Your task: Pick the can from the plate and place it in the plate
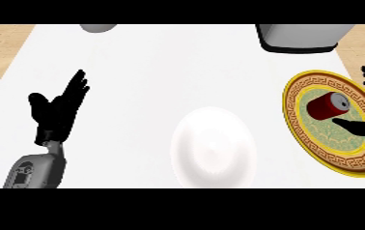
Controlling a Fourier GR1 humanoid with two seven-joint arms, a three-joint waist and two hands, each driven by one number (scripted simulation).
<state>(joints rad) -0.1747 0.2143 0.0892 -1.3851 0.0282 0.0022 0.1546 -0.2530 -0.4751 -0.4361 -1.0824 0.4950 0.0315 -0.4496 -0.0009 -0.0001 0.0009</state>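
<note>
A red can (327, 105) with a silver end lies on its side on a yellow patterned plate (303, 93) at the right edge of the head view. Only part of my right hand (351, 125) shows there, as a dark finger reaching in from the right edge just below the can; the rest of it is cut off. A plain white plate (212, 147) sits in the lower middle of the counter. At the left, my left hand (58, 107) rests open with its fingers up, far from both plates.
A grey box-like container (303, 36) stands at the back right. A grey round object (98, 27) shows partly at the back left. The white counter ends in wooden floor on the left and right sides.
</note>
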